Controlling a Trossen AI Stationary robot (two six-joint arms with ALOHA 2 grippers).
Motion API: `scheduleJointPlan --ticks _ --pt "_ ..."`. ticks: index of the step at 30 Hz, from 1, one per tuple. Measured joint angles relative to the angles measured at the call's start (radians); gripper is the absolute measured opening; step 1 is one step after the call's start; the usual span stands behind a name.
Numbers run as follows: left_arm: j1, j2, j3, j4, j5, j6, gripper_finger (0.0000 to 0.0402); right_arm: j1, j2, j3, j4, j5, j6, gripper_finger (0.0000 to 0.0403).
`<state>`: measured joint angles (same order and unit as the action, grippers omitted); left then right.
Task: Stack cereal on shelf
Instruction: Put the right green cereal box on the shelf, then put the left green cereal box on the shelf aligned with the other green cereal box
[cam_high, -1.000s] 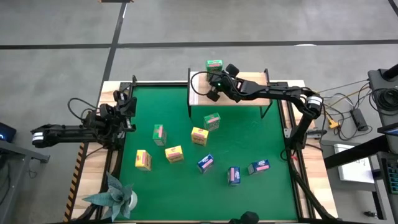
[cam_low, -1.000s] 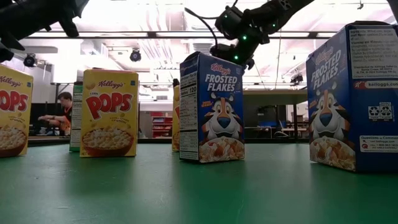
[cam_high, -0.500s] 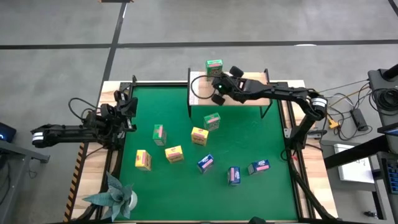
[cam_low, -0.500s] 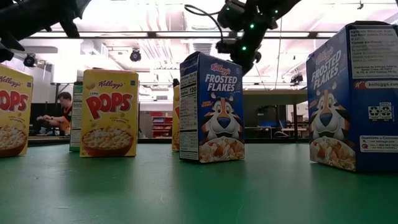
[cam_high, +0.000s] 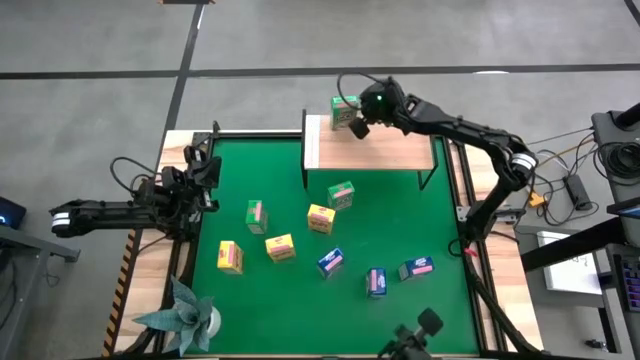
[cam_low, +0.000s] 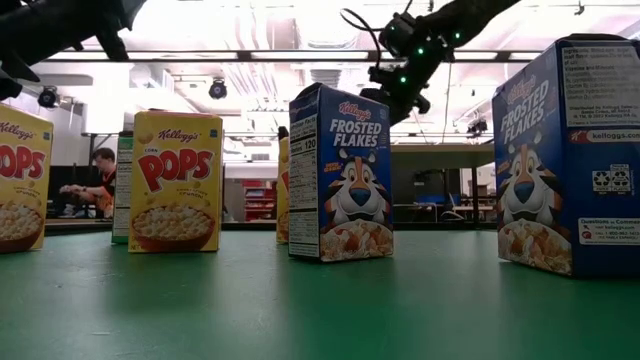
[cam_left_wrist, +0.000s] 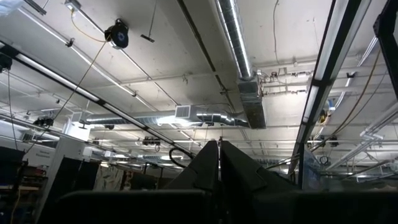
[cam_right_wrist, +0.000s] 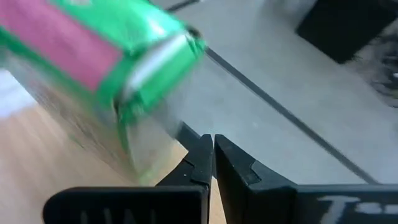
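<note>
One green cereal box (cam_high: 345, 110) stands on the far left corner of the wooden shelf (cam_high: 385, 152). My right gripper (cam_high: 359, 124) is shut just to the right of it, and the box (cam_right_wrist: 93, 62) fills the wrist view beside the fingertips (cam_right_wrist: 213, 155). Several more cereal boxes lie on the green mat: green (cam_high: 341, 194), yellow (cam_high: 320, 217) and blue (cam_high: 330, 262). My left gripper (cam_high: 207, 170) waits shut at the mat's left edge, pointing up at the ceiling (cam_left_wrist: 219, 163). My right gripper's shut fingers (cam_right_wrist: 193, 163) stand close beside the green box's lower near corner (cam_right_wrist: 134, 163), coming from the table's right and slanting down. I cannot tell whether they touch the box. The box stands upright on the shelf.
A folded teal paper plant (cam_high: 185, 315) sits at the mat's near left corner. In the low view, blue boxes (cam_low: 340, 172) and yellow boxes (cam_low: 175, 180) stand upright close to the camera. Bare shelf board (cam_high: 400, 150) stretches to the right of the green box.
My right gripper has swung from above the shelf's left part toward the table's far edge, rising a little and rolling at the wrist. It now sits beside the green box on the shelf. It has stayed shut, and the box has kept its place.
</note>
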<state>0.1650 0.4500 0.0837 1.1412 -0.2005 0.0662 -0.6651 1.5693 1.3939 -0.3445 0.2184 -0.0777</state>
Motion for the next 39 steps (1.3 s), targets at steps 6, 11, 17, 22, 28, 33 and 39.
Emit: scheduleJointPlan --ticks 6,11,17,22,28,33,39 --pt "0.000 0.000 0.000 0.000 0.000 0.000 0.0000 0.008 0.003 0.000 0.046 -0.060 0.015 0.0009" --pt "0.000 0.000 0.000 0.001 0.000 0.000 0.0000 0.017 0.003 0.000 0.044 -0.062 0.026 0.0009" --pt "0.000 0.000 0.000 0.003 0.000 0.000 0.0000 0.040 0.004 0.000 0.046 -0.062 0.042 0.0009" --pt "0.000 0.000 0.000 0.003 0.000 0.000 0.0000 0.048 0.004 0.000 0.047 -0.061 0.047 0.0009" --pt "0.000 0.000 0.000 0.003 0.000 0.000 0.0000 0.049 -0.003 0.007 0.013 -0.033 0.044 0.0009" --pt "0.000 0.000 0.000 0.002 0.000 0.000 0.0000 0.081 -0.061 -0.004 -0.027 -0.031 0.052 0.0009" --pt "0.000 0.009 0.000 -0.008 0.000 -0.037 0.0000 0.191 -0.147 -0.092 -0.032 -0.032 0.047 0.0009"
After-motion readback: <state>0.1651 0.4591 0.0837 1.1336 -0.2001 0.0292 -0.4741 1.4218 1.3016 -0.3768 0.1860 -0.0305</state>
